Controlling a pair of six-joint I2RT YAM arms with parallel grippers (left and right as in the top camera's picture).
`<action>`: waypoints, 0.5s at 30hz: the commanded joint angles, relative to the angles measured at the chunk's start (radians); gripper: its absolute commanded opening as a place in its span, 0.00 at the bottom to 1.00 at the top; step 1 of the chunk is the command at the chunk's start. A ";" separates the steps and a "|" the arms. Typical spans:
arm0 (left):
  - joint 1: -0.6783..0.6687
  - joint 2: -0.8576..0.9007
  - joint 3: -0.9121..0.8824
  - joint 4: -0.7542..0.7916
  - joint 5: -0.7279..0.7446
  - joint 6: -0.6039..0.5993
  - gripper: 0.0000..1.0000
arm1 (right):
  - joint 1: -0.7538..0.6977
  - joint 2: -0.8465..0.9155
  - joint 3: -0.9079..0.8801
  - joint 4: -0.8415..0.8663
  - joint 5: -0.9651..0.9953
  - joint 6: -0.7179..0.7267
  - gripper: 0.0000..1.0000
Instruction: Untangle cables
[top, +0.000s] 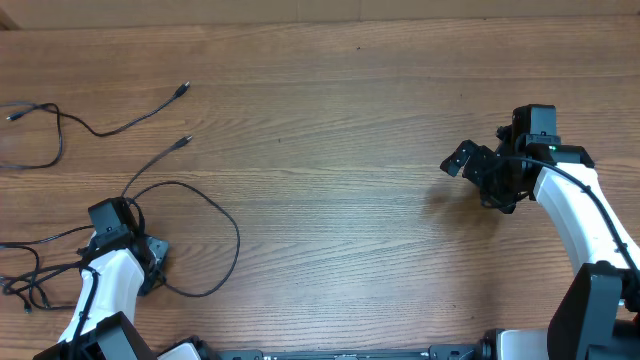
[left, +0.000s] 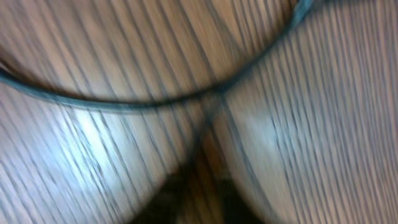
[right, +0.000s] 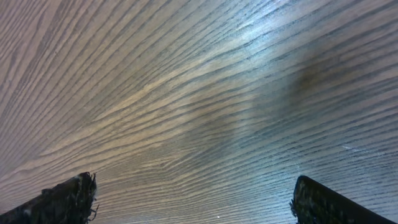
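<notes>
Thin black cables lie on the left of the wooden table. One cable (top: 120, 128) runs from the left edge to a plug at the upper left. A second black cable (top: 232, 232) makes a wide loop and ends at my left gripper (top: 152, 268) near the front left. The left wrist view is blurred; this cable (left: 124, 102) crosses the frame there, and a strand runs down into the narrow, dark jaws (left: 198, 202), which are still closing. My right gripper (top: 468, 170) is open and empty over bare wood at the right, with its fingers wide apart (right: 193, 199).
More cable tangles lie at the front left edge (top: 30, 280), beside the left arm. The wooden table (top: 340, 150) has a back edge along the top of the overhead view.
</notes>
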 joint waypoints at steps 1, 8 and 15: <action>-0.002 0.074 -0.098 0.045 0.080 -0.028 0.05 | 0.005 -0.004 -0.003 0.001 0.007 0.004 1.00; -0.006 0.075 -0.097 0.295 0.143 -0.030 0.04 | 0.005 -0.004 -0.003 -0.004 0.006 0.004 1.00; -0.022 0.089 -0.097 0.540 0.128 -0.030 0.04 | 0.005 -0.004 -0.003 -0.034 0.007 0.004 1.00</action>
